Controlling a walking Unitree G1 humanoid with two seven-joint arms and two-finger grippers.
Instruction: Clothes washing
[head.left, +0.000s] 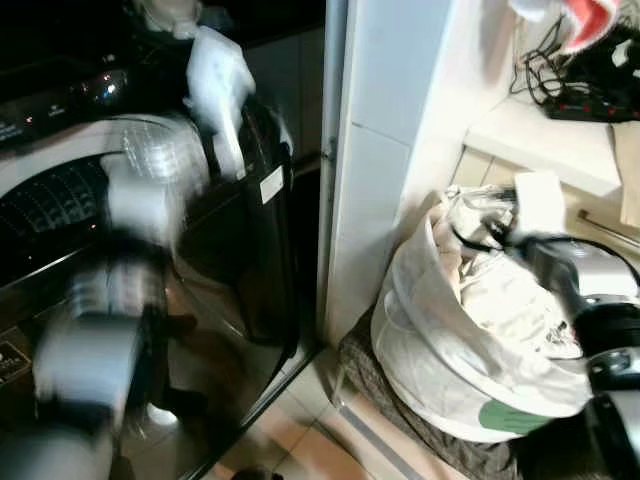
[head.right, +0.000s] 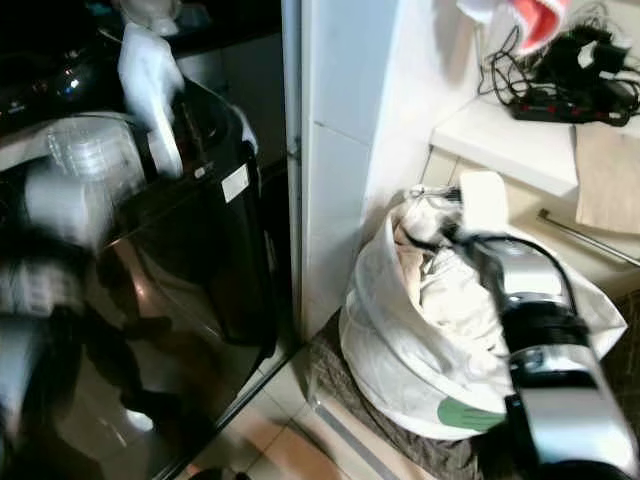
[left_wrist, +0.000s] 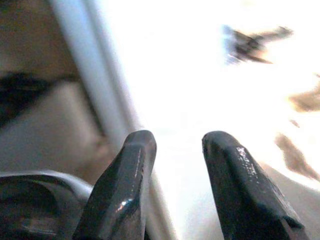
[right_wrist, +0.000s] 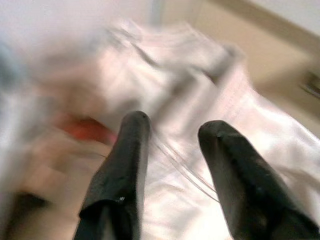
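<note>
Clothes (head.right: 450, 300) in bag (head.right: 400, 370), lower right: best reached with right tool (right_wrist: 170, 150), fingers apart, low into the heap before closing.

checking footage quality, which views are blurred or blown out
Left eye view: left arm smeared by motion, bag fairly sharp. Right eye view: the same. Left wrist view: background washed out white, claw in focus. Right wrist view: clothes streaked with blur.
</note>
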